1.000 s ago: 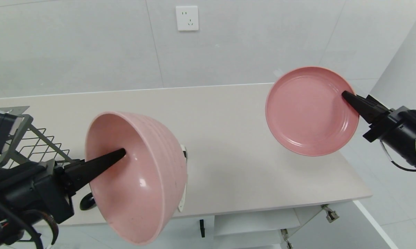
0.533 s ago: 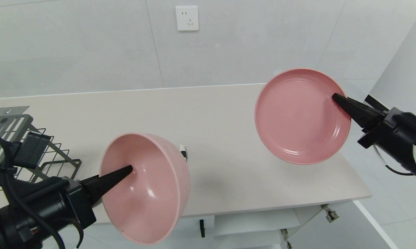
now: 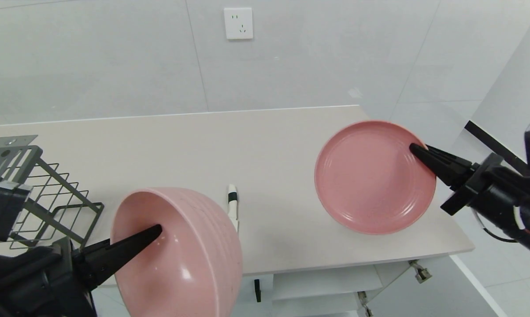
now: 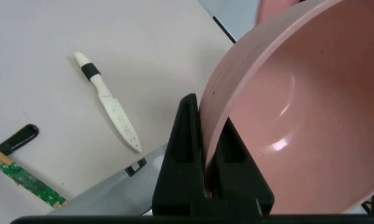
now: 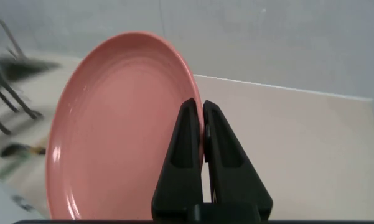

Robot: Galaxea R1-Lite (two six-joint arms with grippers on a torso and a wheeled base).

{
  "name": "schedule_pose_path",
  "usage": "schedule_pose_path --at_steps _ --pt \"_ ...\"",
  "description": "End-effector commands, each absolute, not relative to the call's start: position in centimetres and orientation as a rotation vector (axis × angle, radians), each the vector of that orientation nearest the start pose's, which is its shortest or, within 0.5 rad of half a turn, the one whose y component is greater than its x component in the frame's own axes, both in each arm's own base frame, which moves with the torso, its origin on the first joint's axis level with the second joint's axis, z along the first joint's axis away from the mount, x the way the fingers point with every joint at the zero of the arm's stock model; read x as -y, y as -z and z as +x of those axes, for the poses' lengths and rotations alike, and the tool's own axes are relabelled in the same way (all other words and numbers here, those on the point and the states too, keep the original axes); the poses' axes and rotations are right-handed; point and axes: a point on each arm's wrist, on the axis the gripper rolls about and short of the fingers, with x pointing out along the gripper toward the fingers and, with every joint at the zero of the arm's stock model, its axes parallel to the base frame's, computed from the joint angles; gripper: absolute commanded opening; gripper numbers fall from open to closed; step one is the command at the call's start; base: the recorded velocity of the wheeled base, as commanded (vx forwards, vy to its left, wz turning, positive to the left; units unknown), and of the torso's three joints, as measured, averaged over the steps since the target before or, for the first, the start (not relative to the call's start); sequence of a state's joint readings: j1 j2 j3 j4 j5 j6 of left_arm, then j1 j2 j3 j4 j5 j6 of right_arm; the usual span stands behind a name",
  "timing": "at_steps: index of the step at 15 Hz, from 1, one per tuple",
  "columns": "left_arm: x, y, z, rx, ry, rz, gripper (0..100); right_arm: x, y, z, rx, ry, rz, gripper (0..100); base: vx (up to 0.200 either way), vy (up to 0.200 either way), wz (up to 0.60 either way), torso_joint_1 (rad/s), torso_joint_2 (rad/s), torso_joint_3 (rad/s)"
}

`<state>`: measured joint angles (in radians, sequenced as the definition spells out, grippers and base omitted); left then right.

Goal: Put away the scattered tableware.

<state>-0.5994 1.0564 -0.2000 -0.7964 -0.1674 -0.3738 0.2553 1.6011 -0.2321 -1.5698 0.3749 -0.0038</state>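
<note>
Lowered since the earlier frames, the plate point(image 3: 375, 176) hangs tilted over the right end of the countertop point(image 3: 269, 145), its rim pinched by the right gripper point(image 3: 413, 148). The left gripper point(image 3: 158, 229) clamps the wall of the bowl point(image 3: 194, 264) over the front edge. Recommended: keep both pinches firm and travel slowly toward the open cabinet below the counter.

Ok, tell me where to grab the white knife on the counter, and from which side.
Take the white knife by its handle, the far end with the black band, probably from straight above, closing across its narrow width. It lies flat on the counter, blade toward the front edge.
</note>
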Motion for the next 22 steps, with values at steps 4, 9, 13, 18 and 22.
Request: schedule_pose_path --at_steps 4,9,13,18,22 --pt "7.5 -16.9 10.6 -0.225 0.729 -0.339 0 -7.9 -14.4 20.1 0.120 -0.697 -0.033 0 0.000 0.000 0.00 0.000 0.00 0.000" --pt "7.8 -16.0 11.0 -0.255 0.723 -0.325 0 -7.2 -13.0 18.4 0.042 -0.691 -0.031 0 -0.040 0.000 0.00 0.000 0.00 0.000" --pt "7.9 -15.7 11.2 -0.272 0.718 -0.326 0 -5.8 -14.1 15.4 0.105 -0.659 -0.038 0 0.000 0.000 0.00 0.000 0.00 0.000" --pt "8.3 -15.2 11.8 -0.265 0.718 -0.326 0 -5.6 -14.4 15.9 0.078 -0.641 0.088 0 -0.080 0.000 0.00 0.001 0.00 0.000" --pt "8.3 -14.8 11.8 -0.244 0.724 -0.326 0 -5.6 -14.4 15.8 0.079 -0.639 0.089 0 -0.150 0.000 0.00 0.010 0.01 -0.001"
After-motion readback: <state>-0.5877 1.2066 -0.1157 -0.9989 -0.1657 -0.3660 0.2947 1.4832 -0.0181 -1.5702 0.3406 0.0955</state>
